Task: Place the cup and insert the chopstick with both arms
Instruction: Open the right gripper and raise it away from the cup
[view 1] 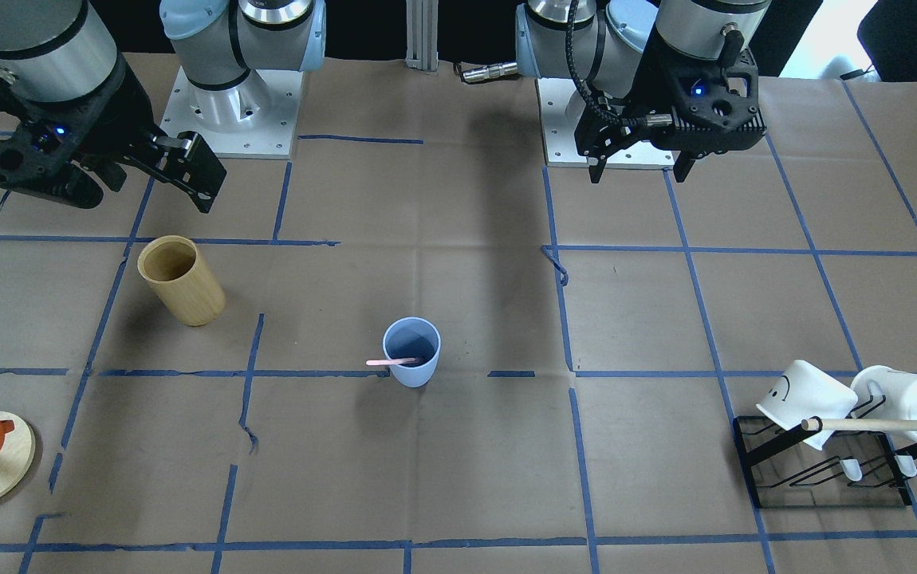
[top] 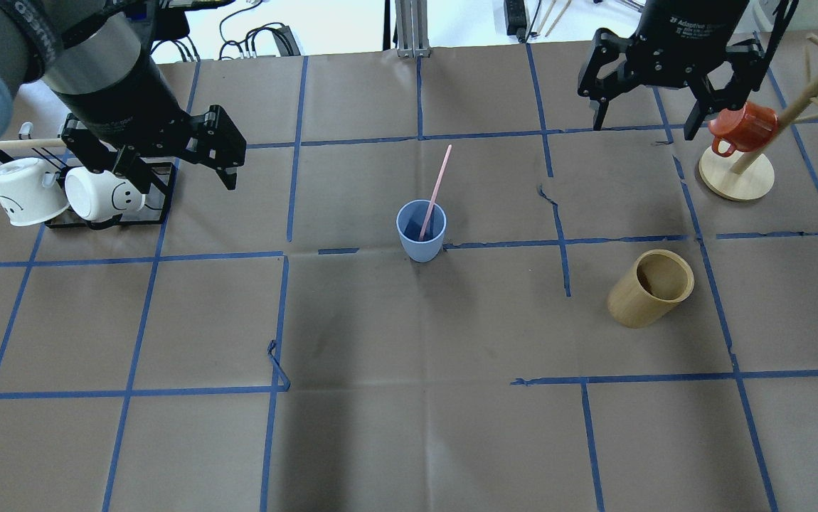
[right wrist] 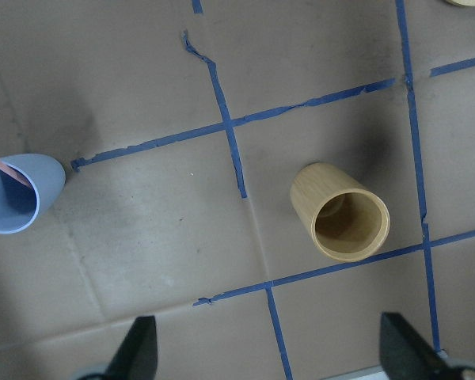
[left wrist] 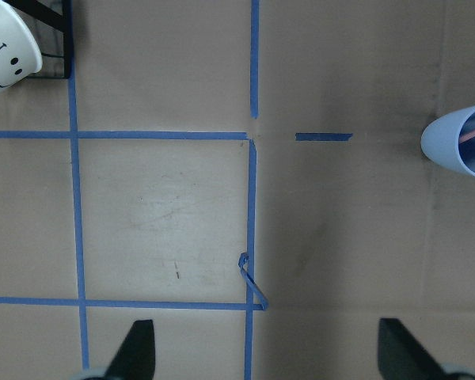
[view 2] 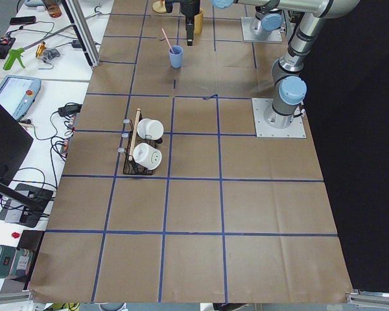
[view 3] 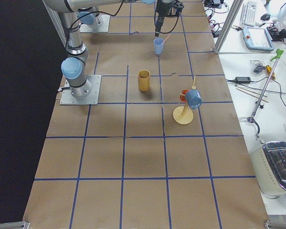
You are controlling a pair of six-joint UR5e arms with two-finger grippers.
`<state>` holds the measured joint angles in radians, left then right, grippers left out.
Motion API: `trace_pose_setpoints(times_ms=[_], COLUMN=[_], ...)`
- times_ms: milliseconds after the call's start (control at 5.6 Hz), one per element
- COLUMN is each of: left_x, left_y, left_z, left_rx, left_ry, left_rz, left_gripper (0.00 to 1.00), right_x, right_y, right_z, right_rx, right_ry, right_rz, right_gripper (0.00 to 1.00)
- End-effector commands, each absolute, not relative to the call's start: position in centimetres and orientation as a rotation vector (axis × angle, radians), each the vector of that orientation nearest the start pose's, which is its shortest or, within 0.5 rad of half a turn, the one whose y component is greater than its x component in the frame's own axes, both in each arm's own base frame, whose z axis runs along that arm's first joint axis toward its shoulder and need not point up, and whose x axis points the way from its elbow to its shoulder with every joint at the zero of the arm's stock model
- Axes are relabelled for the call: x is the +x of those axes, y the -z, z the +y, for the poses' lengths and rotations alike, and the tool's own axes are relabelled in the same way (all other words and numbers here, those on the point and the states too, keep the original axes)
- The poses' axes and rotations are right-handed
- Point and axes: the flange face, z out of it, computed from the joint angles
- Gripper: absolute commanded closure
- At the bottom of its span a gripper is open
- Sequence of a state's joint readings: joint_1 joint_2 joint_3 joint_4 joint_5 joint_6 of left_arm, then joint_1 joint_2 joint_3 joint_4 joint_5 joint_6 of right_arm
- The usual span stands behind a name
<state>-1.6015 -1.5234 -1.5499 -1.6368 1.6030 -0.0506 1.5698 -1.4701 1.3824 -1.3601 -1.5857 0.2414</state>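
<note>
The light blue cup (view 1: 411, 351) stands upright at the table's middle, also in the overhead view (top: 421, 231). One pale pink chopstick (top: 436, 186) leans inside it and sticks out over the rim (view 1: 391, 362). My left gripper (top: 185, 178) hangs open and empty above the table, well to the cup's left, near the mug rack; the cup shows at its wrist view's right edge (left wrist: 463, 142). My right gripper (top: 645, 128) is open and empty at the far right, away from the cup (right wrist: 20, 194).
A tan wooden cylinder (top: 651, 288) stands right of the cup. A black rack (top: 160, 195) with two white mugs (top: 96, 193) and a wooden rod sits at the left. A wooden mug tree (top: 736, 178) with a red mug stands at the far right.
</note>
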Motion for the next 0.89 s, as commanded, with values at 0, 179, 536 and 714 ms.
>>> trace_pose_setpoints(times_ms=[0,179,536,714], left_x=[-14.38,-14.38,-14.38,-14.45], left_y=[-51.49,-51.56,-51.56,-51.56], left_z=[-46.77,-46.72,-46.78,-46.76], left_rx=[-0.033,-0.034,-0.033,-0.031], left_ry=[0.007,0.009,0.009,0.009], left_rz=[3.109,3.109,3.109,3.109], left_gripper=[0.01,0.01,0.01,0.01], right_x=[13.19,13.53,13.48,13.45], right_y=[-48.79,-48.74,-48.98,-48.98], right_z=[-50.96,-51.04,-51.53,-51.53], right_rx=[0.384,0.375,0.362,0.365], right_ry=[-0.142,-0.144,-0.082,-0.081], right_rz=[3.140,3.107,3.110,3.113], right_gripper=[0.00,0.00,0.00,0.00])
